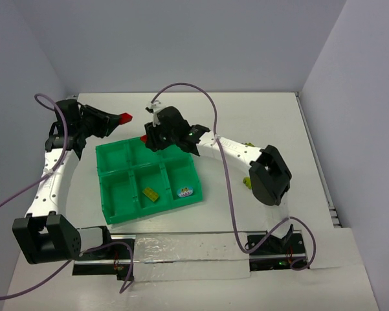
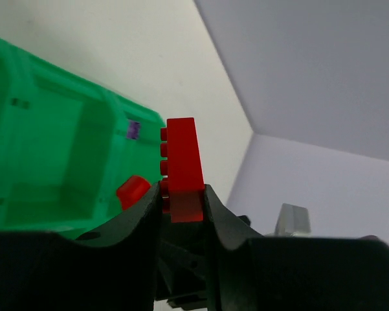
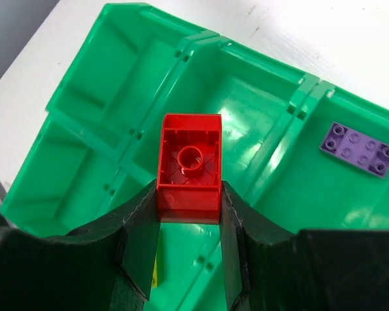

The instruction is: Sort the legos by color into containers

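Note:
My left gripper is shut on a red lego and holds it in the air just past the far left corner of the green tray. My right gripper is shut on a second red lego, hollow underside towards the camera, above the tray's back middle container. A purple lego lies in the container beside it. A yellow lego lies in the front middle container and a light blue one in the front right. The left-hand containers look empty.
Two yellow-green legos lie on the table right of the tray, partly hidden by the right arm's forearm. Grey walls close the table at the back and both sides. A purple cable loops over the right arm.

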Robot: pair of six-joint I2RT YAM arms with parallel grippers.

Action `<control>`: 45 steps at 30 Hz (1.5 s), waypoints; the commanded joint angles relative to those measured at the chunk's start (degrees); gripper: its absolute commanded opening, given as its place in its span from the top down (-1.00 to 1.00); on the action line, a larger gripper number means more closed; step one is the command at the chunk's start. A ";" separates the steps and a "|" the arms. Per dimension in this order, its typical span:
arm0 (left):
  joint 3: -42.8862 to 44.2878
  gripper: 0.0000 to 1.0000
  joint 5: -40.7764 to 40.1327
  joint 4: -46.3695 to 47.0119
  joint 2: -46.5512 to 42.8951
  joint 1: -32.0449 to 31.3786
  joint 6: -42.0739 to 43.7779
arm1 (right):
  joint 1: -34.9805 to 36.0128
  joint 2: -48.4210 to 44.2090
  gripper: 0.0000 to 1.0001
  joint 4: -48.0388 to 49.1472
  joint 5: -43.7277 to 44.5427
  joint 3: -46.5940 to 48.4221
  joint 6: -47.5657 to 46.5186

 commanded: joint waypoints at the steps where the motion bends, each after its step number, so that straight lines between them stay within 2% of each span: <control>1: 3.95 1.00 -9.55 -7.73 -2.86 0.41 7.99 | 0.21 3.70 1.00 0.55 0.67 5.77 1.16; 5: 4.82 1.00 -12.30 -9.54 -3.50 0.34 10.67 | 0.38 6.60 0.89 -0.24 -0.40 9.72 1.29; 7: 4.56 1.00 -12.84 -10.07 -4.20 0.33 11.76 | 0.73 9.58 0.62 -2.25 -0.92 13.66 0.94; 10: 3.76 1.00 -12.30 -10.15 -4.65 0.41 12.17 | 1.09 11.93 0.04 -4.26 -0.56 16.81 0.33; 12: 3.54 1.00 -11.87 -10.01 -4.79 0.34 12.39 | 1.16 11.53 -0.24 -3.99 0.01 16.77 0.32; 14: 3.42 1.00 -11.70 -10.06 -4.82 0.40 12.66 | 1.17 10.61 -0.37 -3.78 0.96 16.23 0.32; 21: 2.71 1.00 -10.92 -9.48 -4.80 0.35 13.40 | 1.09 5.01 -0.38 -2.22 2.22 12.03 -0.03; 26: 1.92 1.00 -5.88 -7.79 -2.59 0.22 16.33 | 0.70 -1.04 -0.38 -1.71 4.45 6.21 0.00; 33: 3.55 1.00 -7.04 -9.38 3.54 -7.53 20.51 | -6.74 -18.62 -0.38 1.77 5.88 -11.89 4.89; 38: 4.01 1.00 -8.44 -7.58 8.15 -9.19 21.52 | -13.18 -28.92 -0.39 0.45 8.59 -22.67 5.21; 40: 4.72 1.00 -8.44 -7.52 10.78 -9.42 22.43 | -14.98 -33.50 -0.40 -0.49 9.17 -25.31 5.15; 45: 5.94 0.99 -9.31 -7.77 14.98 -10.57 22.80 | -19.93 -38.42 -0.40 -3.63 10.80 -29.96 6.25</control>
